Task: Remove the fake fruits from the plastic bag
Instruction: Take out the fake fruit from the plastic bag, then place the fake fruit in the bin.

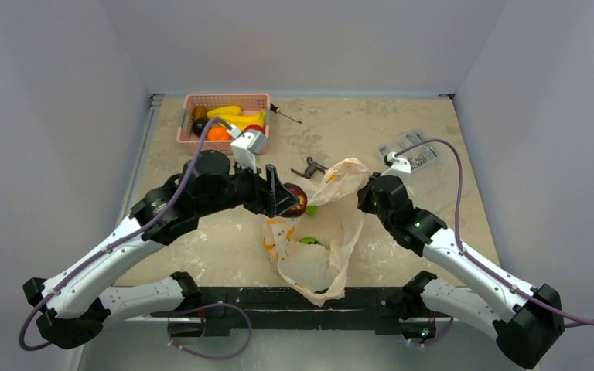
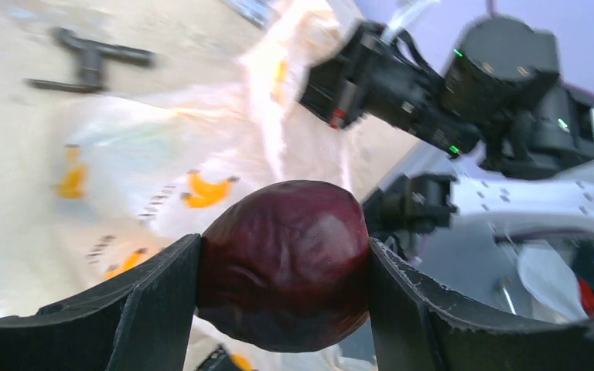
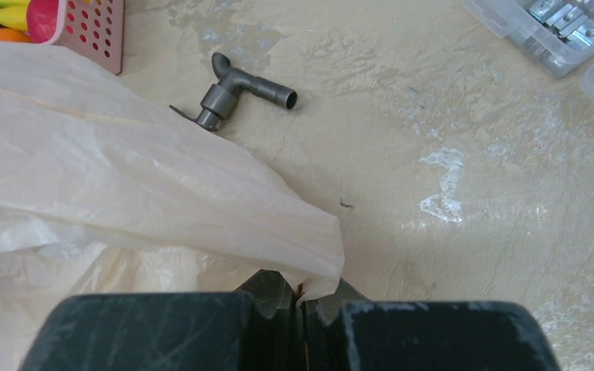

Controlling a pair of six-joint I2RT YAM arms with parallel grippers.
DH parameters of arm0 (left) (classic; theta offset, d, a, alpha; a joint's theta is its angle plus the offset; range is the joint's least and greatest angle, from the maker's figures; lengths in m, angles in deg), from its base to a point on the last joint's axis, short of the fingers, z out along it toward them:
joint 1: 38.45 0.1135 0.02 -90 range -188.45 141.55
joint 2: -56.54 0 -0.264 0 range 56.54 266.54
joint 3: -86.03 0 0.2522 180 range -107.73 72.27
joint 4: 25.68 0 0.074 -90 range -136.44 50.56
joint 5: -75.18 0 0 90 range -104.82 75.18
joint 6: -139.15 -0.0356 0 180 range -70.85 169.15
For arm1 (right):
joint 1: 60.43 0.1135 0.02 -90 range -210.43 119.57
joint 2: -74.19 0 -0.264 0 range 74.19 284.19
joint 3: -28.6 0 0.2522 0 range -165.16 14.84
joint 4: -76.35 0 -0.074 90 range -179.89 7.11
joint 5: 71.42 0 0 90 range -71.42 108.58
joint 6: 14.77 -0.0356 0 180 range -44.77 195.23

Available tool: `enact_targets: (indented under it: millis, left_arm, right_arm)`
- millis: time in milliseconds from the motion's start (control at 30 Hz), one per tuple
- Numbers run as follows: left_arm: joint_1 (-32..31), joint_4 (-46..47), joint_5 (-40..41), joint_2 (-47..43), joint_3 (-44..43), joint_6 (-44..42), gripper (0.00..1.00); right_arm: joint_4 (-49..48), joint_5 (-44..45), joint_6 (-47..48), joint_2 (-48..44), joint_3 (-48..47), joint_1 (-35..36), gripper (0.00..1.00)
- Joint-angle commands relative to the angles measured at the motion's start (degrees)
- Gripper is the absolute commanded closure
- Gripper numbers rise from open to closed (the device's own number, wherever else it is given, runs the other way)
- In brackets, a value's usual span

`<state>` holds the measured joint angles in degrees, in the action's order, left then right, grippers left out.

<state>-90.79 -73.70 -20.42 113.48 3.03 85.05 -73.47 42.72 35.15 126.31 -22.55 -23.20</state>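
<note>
My left gripper (image 1: 292,202) is shut on the dark maroon-brown round fruit (image 2: 282,263), held just left of the bag's mouth; in the top view the fruit (image 1: 299,202) sits at the fingertips. The pale peach plastic bag (image 1: 321,239) lies crumpled at table centre and also shows in the left wrist view (image 2: 162,162). My right gripper (image 3: 300,297) is shut on the bag's edge (image 3: 309,267) and holds it lifted; in the top view the gripper (image 1: 365,193) is at the bag's right side. A green fruit (image 1: 309,240) shows through the bag, another green bit (image 1: 310,210) near the mouth.
A pink basket (image 1: 224,116) at the back left holds bananas, an orange ball and other fruit. A grey pipe fitting (image 3: 236,89) lies behind the bag. A screwdriver (image 1: 285,113) lies beside the basket. A clear packet of small parts (image 1: 410,154) lies at the back right.
</note>
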Motion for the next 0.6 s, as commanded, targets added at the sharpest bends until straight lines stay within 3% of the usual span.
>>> enact_targets:
  millis: [0, 133, 200, 300, 400, 567]
  left_arm:
    - [5.0, -12.6, 9.4, -0.5, -6.0, -7.3, 0.77]
    - [7.8, -15.0, 23.0, -2.4, -5.2, -10.3, 0.77]
    - [10.5, -11.6, 27.5, -3.4, -2.9, -12.3, 0.76]
    - [11.9, -8.3, 40.9, -1.9, 0.6, -15.4, 0.74]
    - [12.9, 1.4, 51.8, 0.7, 7.6, -19.4, 0.76]
    - [19.8, 20.7, 51.0, 8.3, 15.0, -21.4, 0.79]
  right_arm:
    - [-1.5, 2.8, 3.2, 0.7, -3.2, 0.2, 1.00]
    - [-2.8, 2.8, 3.7, 0.8, -2.4, 0.2, 1.00]
    - [-3.4, 2.4, 3.8, 1.1, -2.0, 0.2, 1.00]
    - [-5.0, 1.8, 4.3, 1.9, -1.5, 0.2, 1.00]
    - [-6.3, 1.7, 4.9, 3.3, -1.0, 0.2, 1.00]
    - [-8.4, 1.3, 5.7, 5.8, -0.4, 0.2, 1.00]
